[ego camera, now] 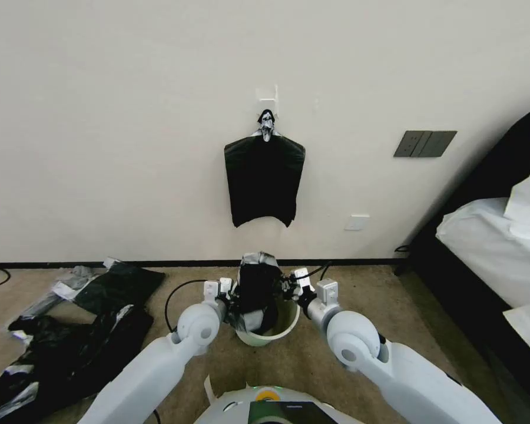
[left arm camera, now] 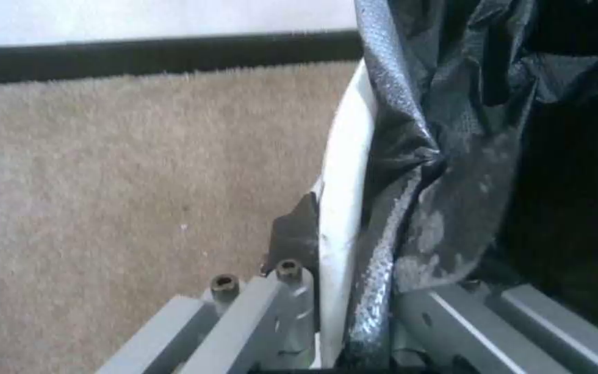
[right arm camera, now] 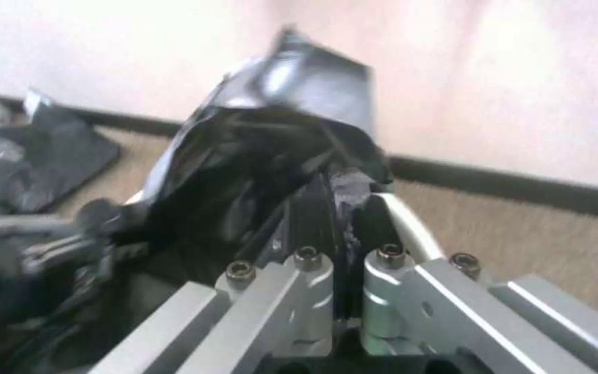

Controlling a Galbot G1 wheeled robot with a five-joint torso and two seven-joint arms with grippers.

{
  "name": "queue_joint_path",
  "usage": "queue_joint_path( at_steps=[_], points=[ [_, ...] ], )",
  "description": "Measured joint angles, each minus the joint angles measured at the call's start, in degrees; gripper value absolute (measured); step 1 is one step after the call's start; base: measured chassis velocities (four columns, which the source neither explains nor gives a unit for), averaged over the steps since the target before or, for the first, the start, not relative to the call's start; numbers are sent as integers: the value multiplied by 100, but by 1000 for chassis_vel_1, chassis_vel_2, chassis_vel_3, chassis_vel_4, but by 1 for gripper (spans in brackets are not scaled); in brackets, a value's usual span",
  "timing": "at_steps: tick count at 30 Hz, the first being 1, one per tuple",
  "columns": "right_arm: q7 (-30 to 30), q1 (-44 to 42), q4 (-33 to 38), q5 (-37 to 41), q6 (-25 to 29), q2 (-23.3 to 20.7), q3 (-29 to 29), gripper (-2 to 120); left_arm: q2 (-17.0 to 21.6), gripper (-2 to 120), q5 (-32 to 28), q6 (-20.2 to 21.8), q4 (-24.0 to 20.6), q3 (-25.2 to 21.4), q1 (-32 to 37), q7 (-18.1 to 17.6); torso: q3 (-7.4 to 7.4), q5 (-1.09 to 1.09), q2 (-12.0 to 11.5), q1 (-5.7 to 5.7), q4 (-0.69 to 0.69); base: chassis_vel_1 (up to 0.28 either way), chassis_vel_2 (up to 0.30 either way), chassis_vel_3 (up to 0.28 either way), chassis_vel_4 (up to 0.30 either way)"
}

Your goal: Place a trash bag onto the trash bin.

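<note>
Trash bag (ego camera: 258, 288) stands in your trash bin (ego camera: 284, 327) at lower centre, left gripper (ego camera: 232, 301) and right gripper (ego camera: 290, 288) both pinching its edges.

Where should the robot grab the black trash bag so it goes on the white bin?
Probably the trash bag is best gripped at its open edge on opposite sides, from outside the trash bin. There the plastic lies against the rim. The left hand and right hand sit there.
</note>
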Motion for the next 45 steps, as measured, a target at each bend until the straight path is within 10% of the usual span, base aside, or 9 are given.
queue_joint_path(
  at_steps=[12,24,35,45],
  points=[
    [-89,-216,228,-99,2,-357,191,2,89,3,51,-407,-362,-366,303,275,0,0,0,0,-1,0,0,0,0],
    [-443,-600,1052,-532,66,-1062,802,48,177,3,51,-417,-613,-516,356,278,0,0,0,0,-1,0,0,0,0],
    [-599,427,680,911,-221,-1130,546,87,236,3,54,-386,-813,-527,410,286,0,0,0,0,0,0,0,0,0],
    [-603,696,352,1041,-269,-1043,335,60,284,3,55,-367,-921,-530,465,331,0,0,0,0,0,0,0,0,0]
  ],
)
